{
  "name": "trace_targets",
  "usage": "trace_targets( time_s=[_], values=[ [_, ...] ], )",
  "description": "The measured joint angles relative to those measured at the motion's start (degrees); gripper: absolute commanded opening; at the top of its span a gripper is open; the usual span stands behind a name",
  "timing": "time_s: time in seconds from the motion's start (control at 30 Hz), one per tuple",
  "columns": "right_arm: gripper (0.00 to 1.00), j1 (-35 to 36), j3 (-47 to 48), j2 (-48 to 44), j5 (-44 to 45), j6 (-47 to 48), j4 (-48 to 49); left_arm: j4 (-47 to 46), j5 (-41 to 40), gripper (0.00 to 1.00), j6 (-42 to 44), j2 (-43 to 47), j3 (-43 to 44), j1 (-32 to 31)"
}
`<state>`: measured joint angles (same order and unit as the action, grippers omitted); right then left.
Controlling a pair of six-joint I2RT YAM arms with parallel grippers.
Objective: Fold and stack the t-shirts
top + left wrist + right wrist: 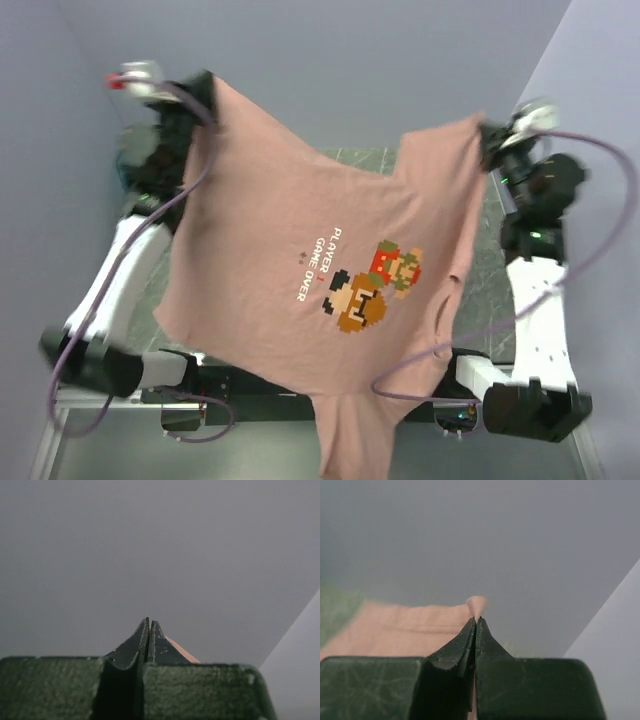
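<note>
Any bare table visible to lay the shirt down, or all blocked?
Bare table shows only in strips: between t-shirt and right arm, and above its sagging top edge. The middle is hidden behind it, held up by left gripper and right gripper.

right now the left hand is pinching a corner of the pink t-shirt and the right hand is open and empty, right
Not quite. The right hand is shut on the pink t-shirt too; the right wrist view shows pink cloth pinched between its fingers. The left hand is pinching a corner, as you said.
</note>
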<state>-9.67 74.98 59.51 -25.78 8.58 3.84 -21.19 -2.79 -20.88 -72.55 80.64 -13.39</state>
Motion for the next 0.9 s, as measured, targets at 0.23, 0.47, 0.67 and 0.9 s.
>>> trace_targets(
  time_s=[0.23,0.47,0.67,0.9],
  values=[
    [0.00,-2.23,-29.07,13.51,0.04,5.84,12.50,2.49,1.51,0.00,0.17,-32.15,-1.29,-0.68],
    [0.00,-5.73,-26.03,29.99,2.47,12.26,16.63,15.65,-0.22,0.00,1.53,-57.37,16.04,-3.21],
    [0.00,-6.23,-15.52,38.18,5.27,13.35,15.89,17.90,-4.39,0.00,1.68,-60.15,24.50,-3.65],
    [0.00,-3.80,-4.61,45.09,9.05,12.76,13.07,19.85,-10.69,0.00,0.07,-60.39,28.87,-1.16]
  ],
)
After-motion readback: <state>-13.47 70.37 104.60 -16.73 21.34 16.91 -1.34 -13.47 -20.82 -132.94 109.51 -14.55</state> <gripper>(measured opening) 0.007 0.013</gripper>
